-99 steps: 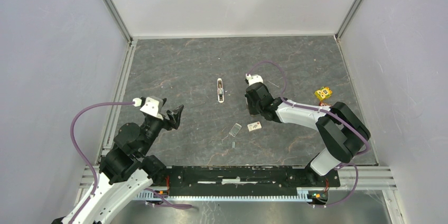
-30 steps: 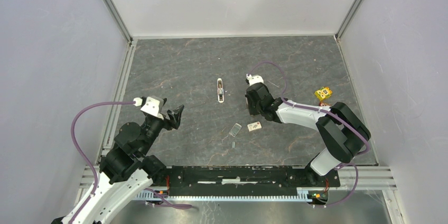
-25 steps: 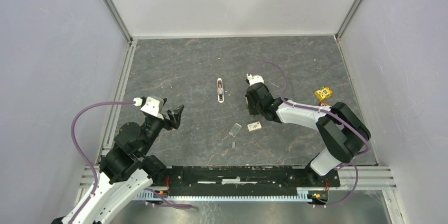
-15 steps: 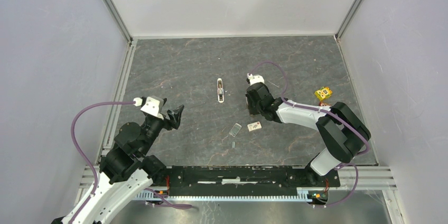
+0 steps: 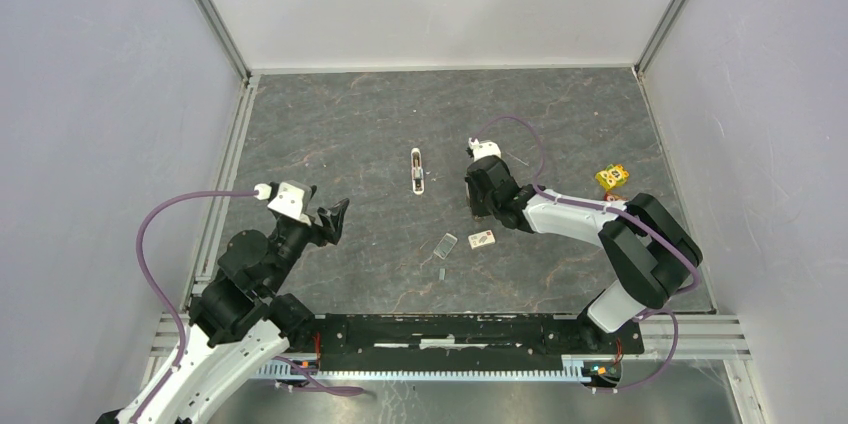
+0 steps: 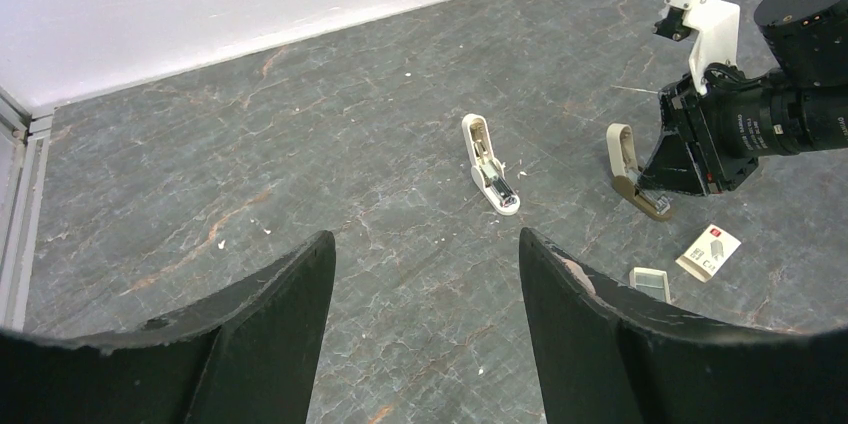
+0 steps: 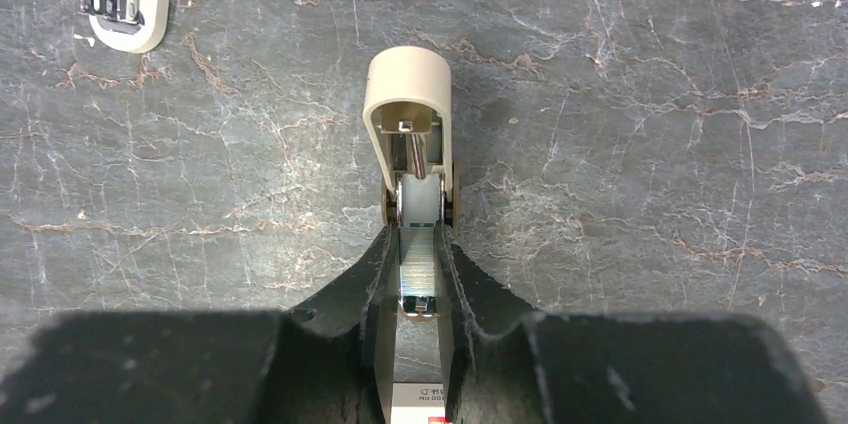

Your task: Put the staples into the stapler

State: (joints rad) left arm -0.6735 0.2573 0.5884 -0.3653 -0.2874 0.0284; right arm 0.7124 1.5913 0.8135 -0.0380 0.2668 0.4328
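A beige stapler (image 7: 408,109) stands on the dark floor with its cover swung open. My right gripper (image 7: 418,234) is shut on the staples at its metal channel. A shiny ribbed strip of staples (image 7: 418,262) lies in that channel between the fingers. In the left wrist view the same stapler (image 6: 630,169) shows under the right gripper (image 6: 665,179). The whitish box with a red mark (image 5: 481,238) and its clear lid (image 5: 445,245) lie just near the right gripper (image 5: 481,199). My left gripper (image 6: 425,236) hangs open and empty at the left (image 5: 337,216).
A second small white stapler (image 5: 416,170) lies open mid-floor, left of the right gripper. A yellow cartoon-face cube (image 5: 612,177) sits by the right wall. Metal rails and grey walls border the floor.
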